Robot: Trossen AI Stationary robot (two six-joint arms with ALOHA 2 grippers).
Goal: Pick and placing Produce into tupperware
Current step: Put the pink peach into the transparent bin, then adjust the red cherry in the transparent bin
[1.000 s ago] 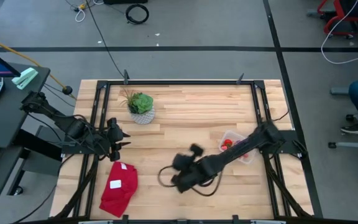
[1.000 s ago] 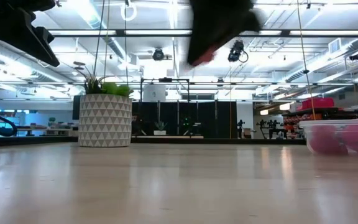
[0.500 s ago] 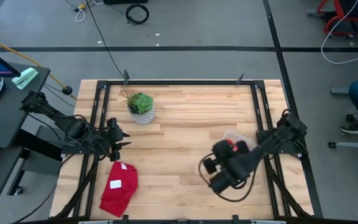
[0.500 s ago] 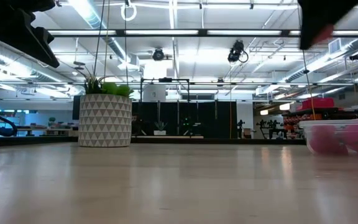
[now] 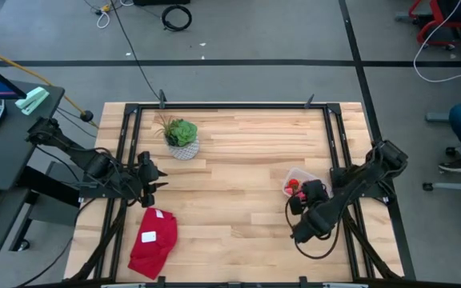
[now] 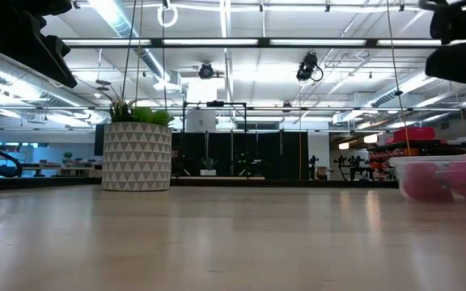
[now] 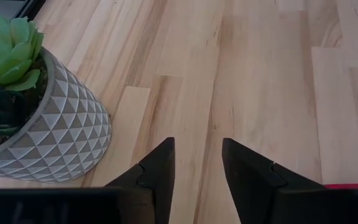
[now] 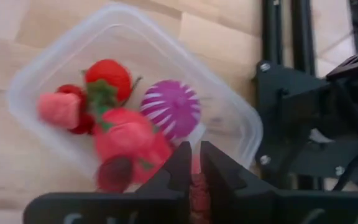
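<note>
Produce heaped in clear tupperware near desk edge, right claw above it clenched on a red piece, left claw released beside plant pot.

Grey floor with black cables; bright ceiling lights.

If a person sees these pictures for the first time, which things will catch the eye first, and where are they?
First comes the clear tupperware at the table's right side, holding red and pink produce and a purple-and-white striped ball. The right tool hangs just over it, pinching a small red piece. Across the table, a green plant in a white patterned pot stands near the far left, and a red cloth lies at the near left.
</note>
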